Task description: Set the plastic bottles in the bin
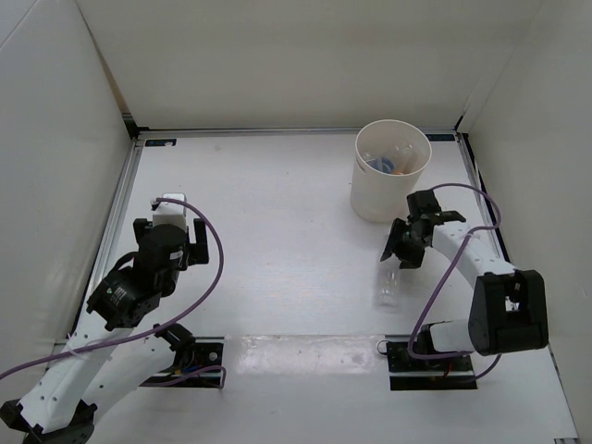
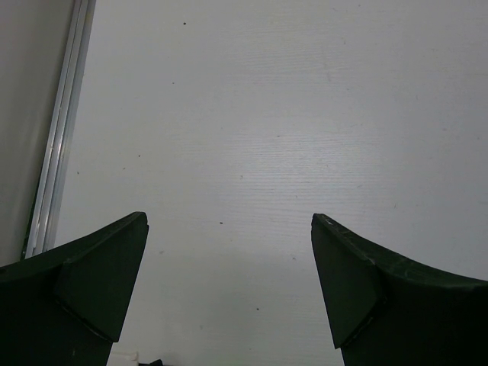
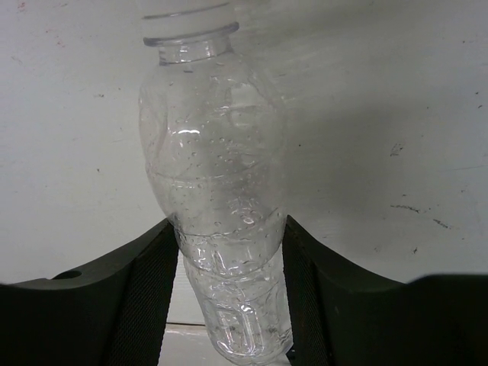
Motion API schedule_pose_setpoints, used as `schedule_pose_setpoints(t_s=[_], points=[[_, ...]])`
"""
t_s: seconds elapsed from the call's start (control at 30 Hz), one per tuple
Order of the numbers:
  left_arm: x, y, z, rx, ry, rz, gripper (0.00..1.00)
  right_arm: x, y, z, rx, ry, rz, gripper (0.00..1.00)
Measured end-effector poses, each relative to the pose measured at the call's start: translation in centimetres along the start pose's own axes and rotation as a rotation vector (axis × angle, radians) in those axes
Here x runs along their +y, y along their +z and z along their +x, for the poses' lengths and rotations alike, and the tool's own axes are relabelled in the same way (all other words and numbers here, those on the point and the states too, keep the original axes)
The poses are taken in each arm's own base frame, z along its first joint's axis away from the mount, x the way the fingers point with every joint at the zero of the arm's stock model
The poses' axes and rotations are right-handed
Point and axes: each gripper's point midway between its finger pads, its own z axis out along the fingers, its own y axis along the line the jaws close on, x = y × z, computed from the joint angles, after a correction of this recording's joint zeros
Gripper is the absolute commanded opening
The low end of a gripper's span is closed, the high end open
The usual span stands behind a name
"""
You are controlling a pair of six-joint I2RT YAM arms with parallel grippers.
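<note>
Quick look at the scene. The right gripper is pinched on the plain clear unlabelled plastic bottle, approx mid-right of the white table. In the wrist view both black fingers press on the bottle's lower body, 1 per side, w/ the neck and white cap pointing away from the gripper. The wall is bare ribbed plastic w/ small droplets or bubbles on it, so there's no print to read. Can't tell if the bottle rests on the table or is lifted a bit.

The tall off-white round plastic bin stands upright at the far right of the table, near the back wall. It's just beyond the right gripper but not touching it. Inside the bin I can see a bit of a blue-labelled bottle, something short and orange next to it, and some clear plastic. The label is way too small to read.

The left gripper is on the left side of the table, well apart from the bin and the bottle. Its 2 dark fingers are spread wide w/ nothing btwn them, just bare tabletop under the gripper. A metal rail runs along the table's left edge near it.

A purple cable loops off the left arm, and another purple cable arcs over the right arm.
</note>
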Motion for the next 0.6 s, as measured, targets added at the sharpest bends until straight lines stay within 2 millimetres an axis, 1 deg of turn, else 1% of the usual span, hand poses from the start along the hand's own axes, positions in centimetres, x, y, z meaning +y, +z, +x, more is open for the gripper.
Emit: schedule_pose_setpoints(t_s=[0.07,0.17,0.3,0.47,0.53,0.6], points=[[0.0,0.0,0.0,0.0,0.0,0.0,0.99,0.2,-0.5,0.2,-0.008,-0.007,-0.012,0.0],[0.0,0.0,0.0,0.0,0.0,0.0,0.99,1.2,-2.1,0.5,-0.05,-0.04,-0.051,0.0],[0.0,0.0,0.0,0.0,0.0,0.0,0.99,3.7,-5.1,1.2,-0.15,-0.14,-0.142,0.0],[0.0,0.0,0.0,0.0,0.0,-0.001,0.99,6.7,-9.8,3.3,-0.309,-0.306,-0.287,0.0],[0.0,0.0,0.0,-0.001,-0.001,-0.001,0.99,7.4,-11.9,3.8,-0.392,-0.358,-0.334,0.0],[0.1,0.0,0.0,-0.003,-0.002,-0.003,0.99,8.0,-14.2,3.9,-0.473,-0.399,-0.371,0.0]])
